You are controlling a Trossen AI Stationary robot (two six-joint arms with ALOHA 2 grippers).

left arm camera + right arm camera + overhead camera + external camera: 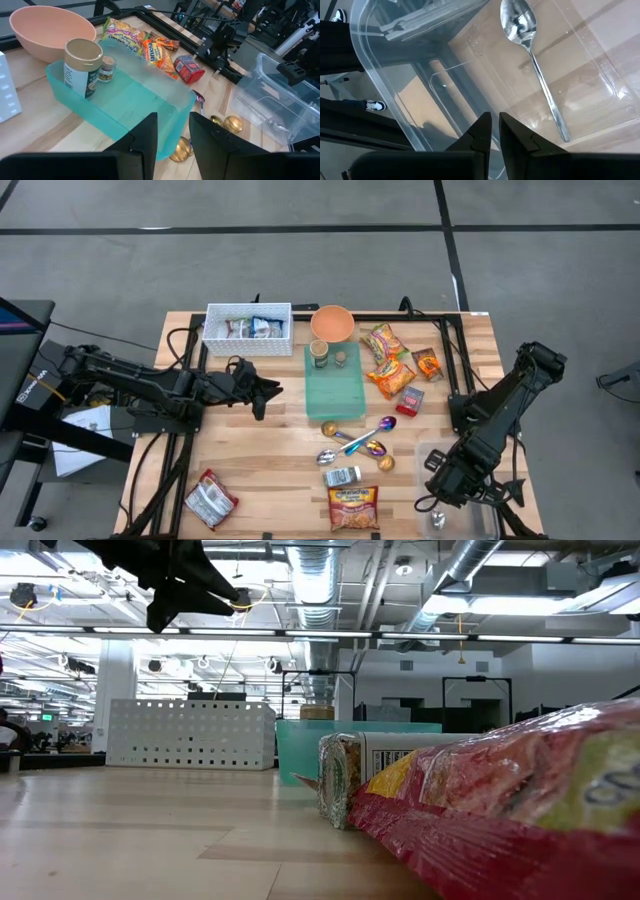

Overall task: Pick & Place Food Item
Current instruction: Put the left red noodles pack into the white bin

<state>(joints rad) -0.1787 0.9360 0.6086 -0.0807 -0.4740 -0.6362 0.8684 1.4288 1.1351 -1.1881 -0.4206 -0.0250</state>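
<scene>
A teal tray [335, 385] at the table's middle holds a tan-lidded can [82, 65] and a small jar [106, 67] at its far end. Snack packets [388, 360] and a red box [189, 67] lie to its right. My left gripper [173, 117] hovers above the table just left of the tray [268, 390], its fingers a little apart and empty. My right gripper [495, 120] is shut and empty, hanging over a clear plastic bin [440, 460] at the near right. A metal spoon [535, 55] lies flat in that bin.
A pink bowl [332, 323] and a white perforated basket [247, 328] with packets stand at the far side. Spoons [365, 442] and gold pieces lie near the tray. A ramen pack [352, 507], a small jar on its side and a packet [210, 498] lie near the front edge.
</scene>
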